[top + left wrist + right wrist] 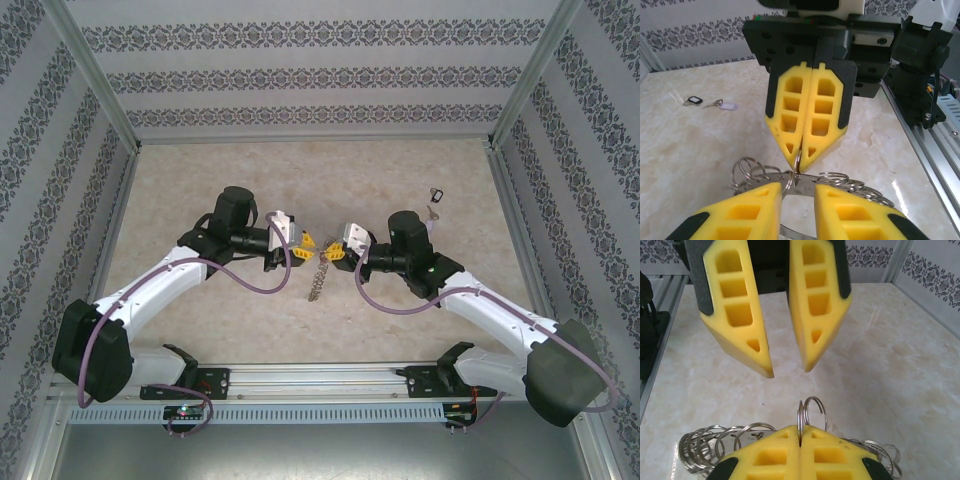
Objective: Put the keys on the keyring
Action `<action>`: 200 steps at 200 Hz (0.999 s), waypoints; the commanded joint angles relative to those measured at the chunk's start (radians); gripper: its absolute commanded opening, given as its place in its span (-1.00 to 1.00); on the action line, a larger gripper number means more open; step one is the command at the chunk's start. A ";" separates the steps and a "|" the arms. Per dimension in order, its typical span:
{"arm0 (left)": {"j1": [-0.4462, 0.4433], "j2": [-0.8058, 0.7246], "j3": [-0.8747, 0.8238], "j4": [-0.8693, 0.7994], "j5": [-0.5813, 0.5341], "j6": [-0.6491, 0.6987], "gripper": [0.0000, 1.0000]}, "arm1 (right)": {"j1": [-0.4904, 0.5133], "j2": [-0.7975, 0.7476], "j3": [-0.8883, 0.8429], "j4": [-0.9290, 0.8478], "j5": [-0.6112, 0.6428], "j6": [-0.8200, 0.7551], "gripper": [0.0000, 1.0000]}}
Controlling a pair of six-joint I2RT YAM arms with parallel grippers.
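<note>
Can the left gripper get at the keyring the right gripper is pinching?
Probably yes: the left gripper, jaws apart, faces the keyring standing up out of the shut right gripper, with nothing between them.

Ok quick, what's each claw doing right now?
Left claw: open, holding nothing.
Right claw: closed, pinching the keyring.

From above, the keys (435,194) are too small to read. The keyring (800,415) loses its lower arc between the closed pads of the right gripper (800,435), and the bottom edge cuts off its bunch.
</note>
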 commanded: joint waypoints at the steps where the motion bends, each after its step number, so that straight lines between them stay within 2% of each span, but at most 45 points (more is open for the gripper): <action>1: 0.000 0.014 -0.037 0.077 0.053 -0.060 -0.56 | -0.009 -0.006 0.009 0.052 -0.028 0.017 -1.00; 41: -0.007 0.039 -0.014 0.061 0.071 -0.059 -0.54 | -0.001 -0.010 0.019 0.047 -0.065 0.004 -1.00; 75: -0.026 0.066 0.021 0.018 0.105 -0.027 -0.70 | 0.008 -0.004 0.025 0.046 -0.058 -0.003 -1.00; 101: -0.038 0.075 0.022 0.016 0.111 -0.020 -0.72 | 0.013 -0.003 0.028 0.043 -0.054 -0.004 -1.00; 200: -0.040 0.053 0.013 0.010 0.033 -0.004 -0.50 | 0.026 -0.016 0.023 0.028 -0.046 -0.039 -1.00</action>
